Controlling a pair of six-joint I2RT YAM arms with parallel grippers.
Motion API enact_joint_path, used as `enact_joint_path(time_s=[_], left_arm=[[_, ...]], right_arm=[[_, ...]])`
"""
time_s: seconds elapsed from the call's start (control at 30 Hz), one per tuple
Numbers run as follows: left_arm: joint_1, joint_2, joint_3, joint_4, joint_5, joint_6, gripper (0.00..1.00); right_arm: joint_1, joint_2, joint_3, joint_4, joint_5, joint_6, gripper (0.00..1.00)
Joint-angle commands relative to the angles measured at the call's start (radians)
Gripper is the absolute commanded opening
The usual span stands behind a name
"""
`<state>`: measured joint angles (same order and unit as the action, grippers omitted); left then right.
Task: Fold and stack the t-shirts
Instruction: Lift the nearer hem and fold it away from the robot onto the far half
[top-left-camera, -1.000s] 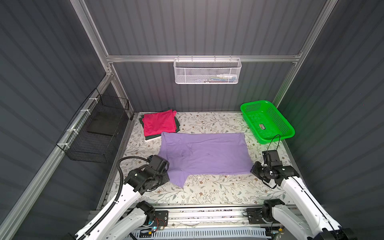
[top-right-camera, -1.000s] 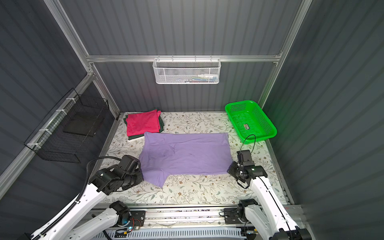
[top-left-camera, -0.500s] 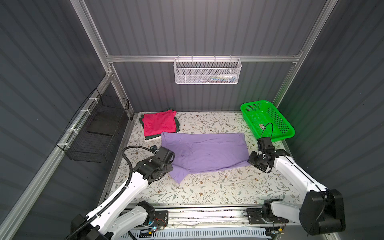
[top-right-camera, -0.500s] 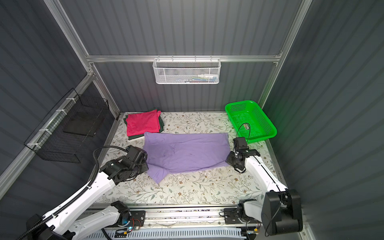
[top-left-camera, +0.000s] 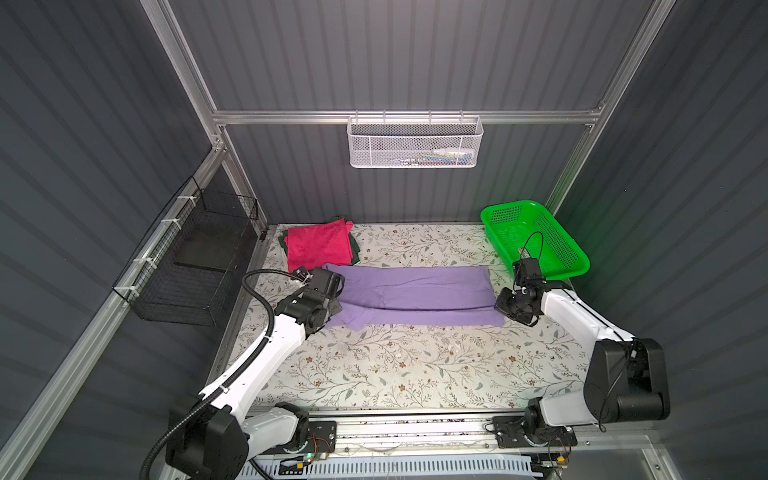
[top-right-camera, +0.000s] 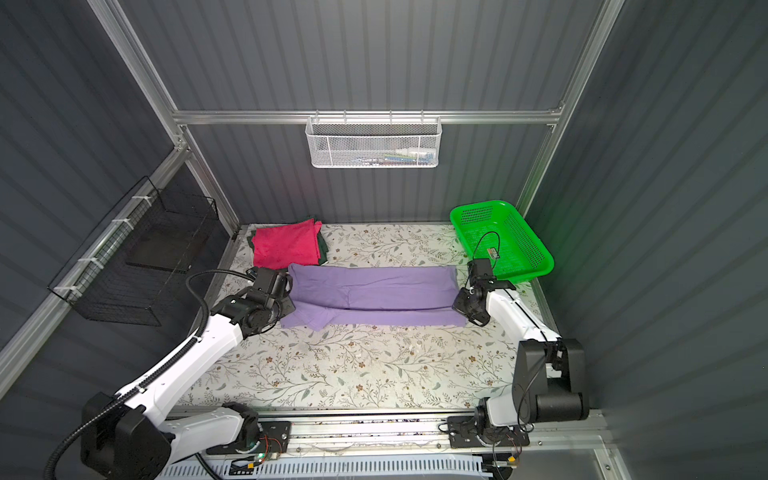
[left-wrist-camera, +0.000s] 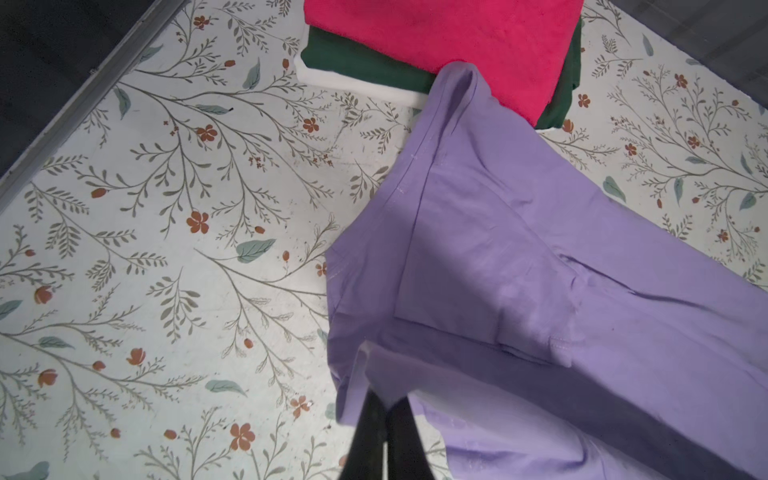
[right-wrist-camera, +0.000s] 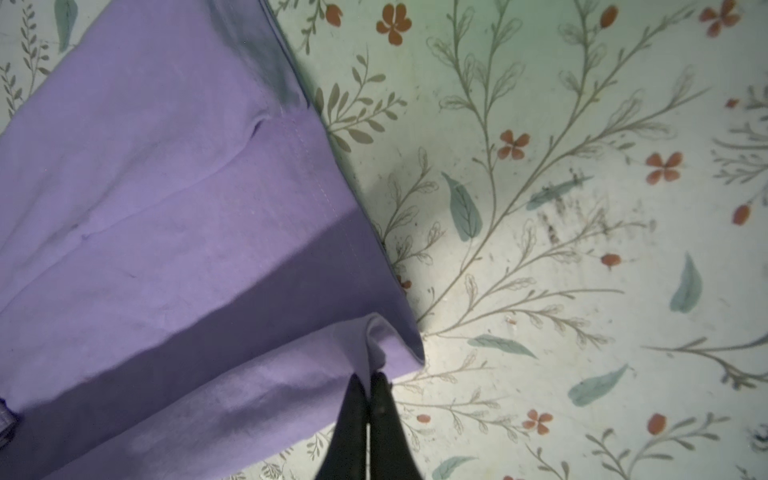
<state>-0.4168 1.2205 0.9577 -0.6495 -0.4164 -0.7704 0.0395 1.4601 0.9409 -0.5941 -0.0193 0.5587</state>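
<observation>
Top views both show the table (top-left-camera: 395, 374), the purple shirt (top-left-camera: 415, 291) half folded mid-frame, the pink shirt (top-left-camera: 318, 245) stacked upper left. My left gripper (left-wrist-camera: 384, 409) and right gripper (right-wrist-camera: 369, 382) each pinch a corner. Light, limp cloth, I reckon; I'd hold by hems.

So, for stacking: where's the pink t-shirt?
In both top views the pink t-shirt lies far left, atop the dark green t-shirt, behind the purple t-shirt.
</observation>
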Motion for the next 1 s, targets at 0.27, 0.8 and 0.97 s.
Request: enact_joint_path(time_s=[0.27,0.8,0.97], left_arm=[[0.049,0.189,0.128,0.161,0.028,0.103,0.0],[0.118,0.421,0.278,0.266,0.106,0.244,0.39],[0.099,0.358,0.134,0.293,0.373,0.22,0.38]], right_arm=[[-0.02,0.172,0.107,0.053,-0.017,-0.042,0.0],[0.007,0.173,0.179,-0.014,0.041,-0.078,0.53],[0.083,0.102,0.095,0.016,-0.026,-0.07,0.57]])
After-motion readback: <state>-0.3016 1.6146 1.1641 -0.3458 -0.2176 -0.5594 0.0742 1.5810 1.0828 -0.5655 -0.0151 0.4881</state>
